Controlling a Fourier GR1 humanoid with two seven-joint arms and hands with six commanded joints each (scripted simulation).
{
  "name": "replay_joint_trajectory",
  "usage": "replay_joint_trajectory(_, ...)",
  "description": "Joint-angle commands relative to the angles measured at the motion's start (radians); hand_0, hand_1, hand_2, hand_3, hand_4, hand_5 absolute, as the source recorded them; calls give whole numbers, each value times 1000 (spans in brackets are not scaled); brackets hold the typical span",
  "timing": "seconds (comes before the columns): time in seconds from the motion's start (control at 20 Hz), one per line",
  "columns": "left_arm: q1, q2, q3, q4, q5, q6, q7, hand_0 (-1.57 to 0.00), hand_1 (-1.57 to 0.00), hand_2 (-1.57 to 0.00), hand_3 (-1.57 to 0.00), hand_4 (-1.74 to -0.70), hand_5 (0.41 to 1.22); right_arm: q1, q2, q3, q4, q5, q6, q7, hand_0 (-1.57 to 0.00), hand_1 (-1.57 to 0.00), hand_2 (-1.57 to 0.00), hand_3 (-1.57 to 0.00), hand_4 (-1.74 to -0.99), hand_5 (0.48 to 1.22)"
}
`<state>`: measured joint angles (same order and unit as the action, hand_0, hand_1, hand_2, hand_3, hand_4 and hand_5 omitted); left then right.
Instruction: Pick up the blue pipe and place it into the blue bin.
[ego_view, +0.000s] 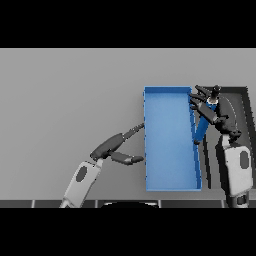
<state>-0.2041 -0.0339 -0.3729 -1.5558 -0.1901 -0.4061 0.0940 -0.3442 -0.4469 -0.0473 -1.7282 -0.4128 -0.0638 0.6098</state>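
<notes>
the blue pipe (201, 129) hangs tilted in the right hand (212, 112), its upper end up among the fingers and its lower end slanting down to the left, right at the right wall of the blue bin (170, 186). the fingers of that hand are curled round the pipe's upper part, clamped on it. the pipe lies over the bin's right edge, toward the far right corner; whether its lower tip touches the wall cannot be told.

the bin is a long open rectangle, its floor bare and blue, running from near the worktop's (65, 100) front edge away from the robot. just beyond its right wall sits a dark tray (240, 100), with the right arm reaching over it.

the left hand (120, 147) rests on the worktop beside the bin's left wall, fingers straight and relaxed, apart, one fingertip close to or touching that wall about halfway along.

to the left of the bin and behind it the grey worktop stretches wide.
</notes>
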Motion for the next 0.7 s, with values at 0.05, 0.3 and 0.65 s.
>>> replay_joint_trajectory(0.05,3,0,-1,-11,2,2,4,1,1,1,1,-887,423,43,-64,72,13,-5,-100,0,-1571,-1571,-1571,-1508,-1741,1221)
replay_joint_trajectory(0.3,5,13,0,-16,3,-6,4,1,1,1,1,-883,421,50,-189,265,20,-42,-295,-18,-1571,-1571,-1571,-908,-1741,1221)
replay_joint_trajectory(0.65,-3,8,-1,-20,6,-5,19,1,1,1,1,-878,428,0,-326,462,110,-121,-344,-15,-479,-437,-438,-258,-1275,1186)
